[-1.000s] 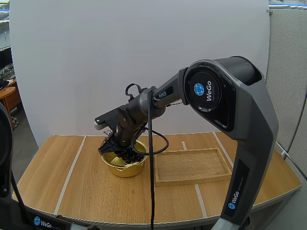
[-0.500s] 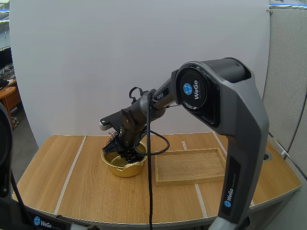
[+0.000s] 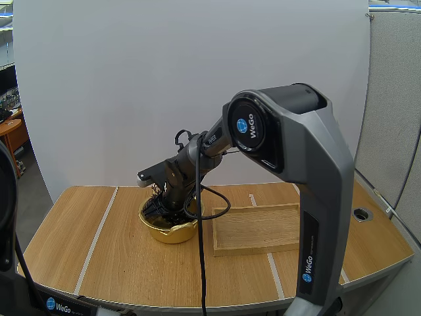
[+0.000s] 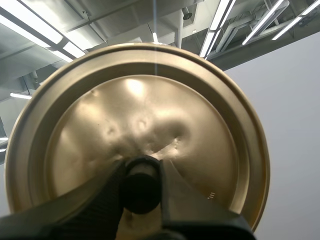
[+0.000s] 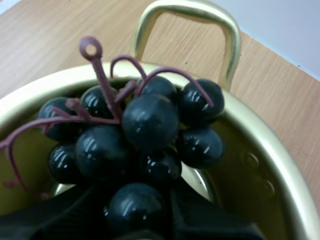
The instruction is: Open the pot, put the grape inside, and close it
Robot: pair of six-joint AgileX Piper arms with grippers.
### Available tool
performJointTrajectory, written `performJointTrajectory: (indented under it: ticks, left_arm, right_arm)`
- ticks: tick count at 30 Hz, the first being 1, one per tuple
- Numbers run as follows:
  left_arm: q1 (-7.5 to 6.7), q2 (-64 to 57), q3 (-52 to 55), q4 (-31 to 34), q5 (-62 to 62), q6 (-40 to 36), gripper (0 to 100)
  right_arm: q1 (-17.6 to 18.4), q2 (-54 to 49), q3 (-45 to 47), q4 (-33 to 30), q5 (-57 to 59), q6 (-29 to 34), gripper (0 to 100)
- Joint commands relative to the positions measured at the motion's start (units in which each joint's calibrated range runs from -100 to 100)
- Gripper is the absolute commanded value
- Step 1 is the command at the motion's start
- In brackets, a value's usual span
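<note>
1. Left gripper (image 4: 141, 171) is clamped on the black knob (image 4: 141, 192) of the gold lid (image 4: 145, 115). The lid is held up, off the pot.
2. Pot (image 3: 172, 230) sits open on the table (image 3: 85, 243), just left of the wooden tray (image 3: 260, 227).
3. Right gripper (image 5: 135, 216) pinches the grape bunch (image 5: 150, 120), which hangs inside the pot rim. Cannot tell if it touches the bottom.
4. Step judged: putting the grapes in. Next: let go of the bunch, pull the right arm clear, then bring the lid over the pot.
</note>
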Motion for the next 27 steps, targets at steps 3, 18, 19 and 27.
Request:
performJointTrajectory:
  ticks: [3,18,19,27]
  left_arm:
    - [-0.08,0.0,-0.3,0.7,-2.0,-0.6,0]
    - [-0.08,0.0,-0.3,0.7,-2.0,-0.6,0]
    - [-0.08,0.0,-0.3,0.7,-2.0,-0.6,0]
    - [-0.08,0.0,-0.3,0.7,-2.0,-0.6,0]
  right_arm:
    - [-0.5,0.6,0.9,-0.8,7.4,-0.4,0]
    - [-0.5,0.4,0.9,-0.7,7.2,-0.5,100]
    - [-0.5,0.3,0.9,-0.7,7.2,-0.5,100]
    - [-0.5,-3.3,-2.6,-0.5,10.9,-0.5,100]
